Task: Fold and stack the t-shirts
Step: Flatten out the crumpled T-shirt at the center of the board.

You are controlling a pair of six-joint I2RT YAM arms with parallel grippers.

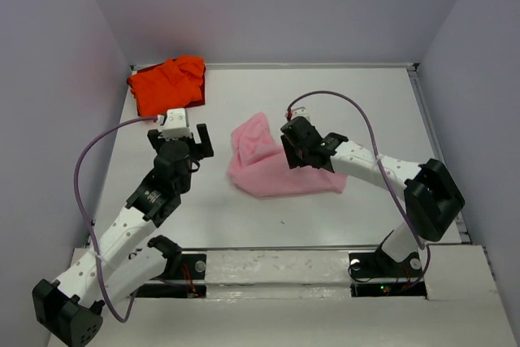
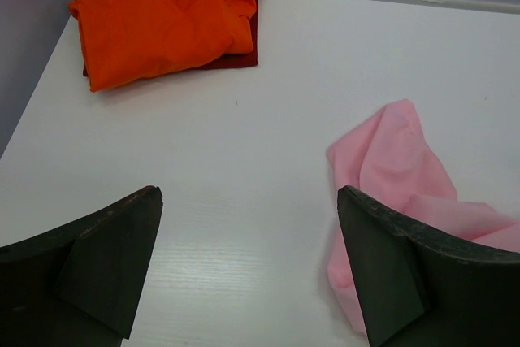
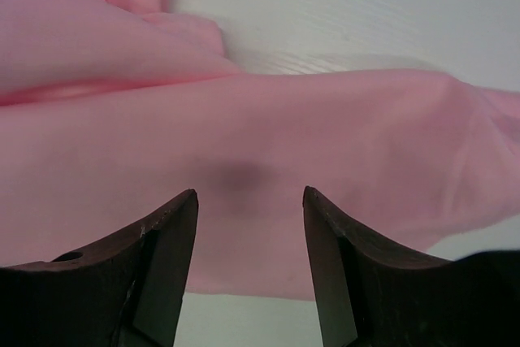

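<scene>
So, the pink t-shirt (image 1: 272,164) is found roughly mid-table, bunched into a loose, half-folded heap rather than laid flat. One lobe is pushed up toward the far side and a longer flap is stretched out toward the right arm. The right gripper (image 1: 294,145) is parked right over the right part of that heap, pointed down at the cloth. From the right wrist view its two dark fingers (image 3: 162,266) are seen spread apart, with pink fabric filling the whole gap beyond them and a small shadow cast on it. Nothing is pinched between them as far as can be made out, though whether the tips are touching the cloth can't be told.

The orange-red t-shirt (image 1: 166,83) is tucked away in the far left corner of the table (image 1: 349,103), crumpled into a rough folded bundle, well apart from the pink one. In the left wrist view a darker red layer (image 2: 244,53) can be spotted peeking out under its right edge; what exactly that is can't be said.

The left gripper (image 1: 179,137) is held over bare tabletop between the two shirts, jaws spread wide and nothing gripped. The pink heap is seen just past its right finger (image 2: 390,282), not touched by it
</scene>
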